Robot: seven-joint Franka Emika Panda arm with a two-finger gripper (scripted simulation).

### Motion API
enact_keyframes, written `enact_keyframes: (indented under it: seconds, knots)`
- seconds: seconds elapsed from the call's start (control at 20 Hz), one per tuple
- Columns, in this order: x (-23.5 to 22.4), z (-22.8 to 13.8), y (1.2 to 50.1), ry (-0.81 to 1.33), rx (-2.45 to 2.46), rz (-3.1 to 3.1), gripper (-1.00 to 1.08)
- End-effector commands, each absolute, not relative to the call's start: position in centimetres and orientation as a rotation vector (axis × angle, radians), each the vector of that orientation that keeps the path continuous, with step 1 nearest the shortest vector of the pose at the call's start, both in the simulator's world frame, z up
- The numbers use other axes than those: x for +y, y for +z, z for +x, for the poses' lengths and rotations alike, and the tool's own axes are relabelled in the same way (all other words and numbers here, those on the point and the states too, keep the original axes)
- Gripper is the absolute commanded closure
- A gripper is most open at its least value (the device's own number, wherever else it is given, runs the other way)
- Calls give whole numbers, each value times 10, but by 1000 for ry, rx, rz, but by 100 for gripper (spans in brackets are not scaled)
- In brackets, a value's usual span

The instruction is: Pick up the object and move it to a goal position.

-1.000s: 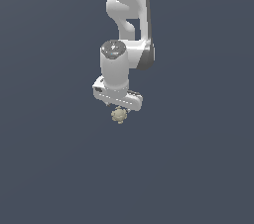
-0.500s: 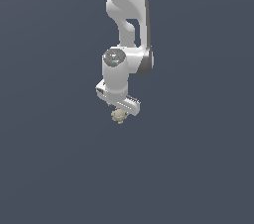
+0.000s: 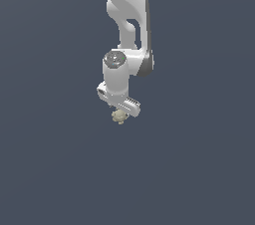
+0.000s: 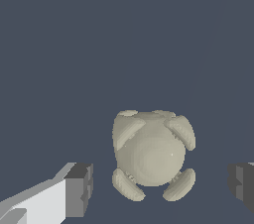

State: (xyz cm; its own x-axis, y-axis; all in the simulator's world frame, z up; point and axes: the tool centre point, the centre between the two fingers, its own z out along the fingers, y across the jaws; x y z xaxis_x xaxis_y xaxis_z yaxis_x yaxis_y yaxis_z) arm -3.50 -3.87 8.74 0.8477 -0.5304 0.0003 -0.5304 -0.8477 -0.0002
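Since the earlier frames: as the exterior view shows, the white arm (image 3: 127, 25) has turned its wrist, so the hand's crossbar now runs slanted, low toward the exterior view's right; the object has stayed just beneath it.
Gripper (image 4: 158, 188): parted wide; the two dark grey fingertips (image 4: 79, 188) stand on either side of the object with clear gaps, touching nothing and holding nothing.
Object (image 4: 151, 154): lies between the fingers, nearer neither by much; in the exterior view it sits (image 3: 119, 116) directly under the hand.
Object form: beige, smooth, rounded dome with four oval lobes around its rim.
Ground (image 3: 55, 169): uniform matte slate-blue, featureless.
Arm finish: glossy white shells, dark joint band.
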Motion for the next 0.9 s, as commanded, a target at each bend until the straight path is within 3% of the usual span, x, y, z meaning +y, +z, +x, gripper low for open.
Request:
enact_keyframes:
  seconds: [0.0, 0.65, 0.7, 0.85]
  knots:
    - [-39, -35, 82, 1, 868, -3020, -92]
    - [-39, -36, 39, 0, 875, -3017, -92]
    - [-39, -36, 39, 0, 875, -3017, 108]
    - [-39, -36, 39, 0, 875, -3017, 108]
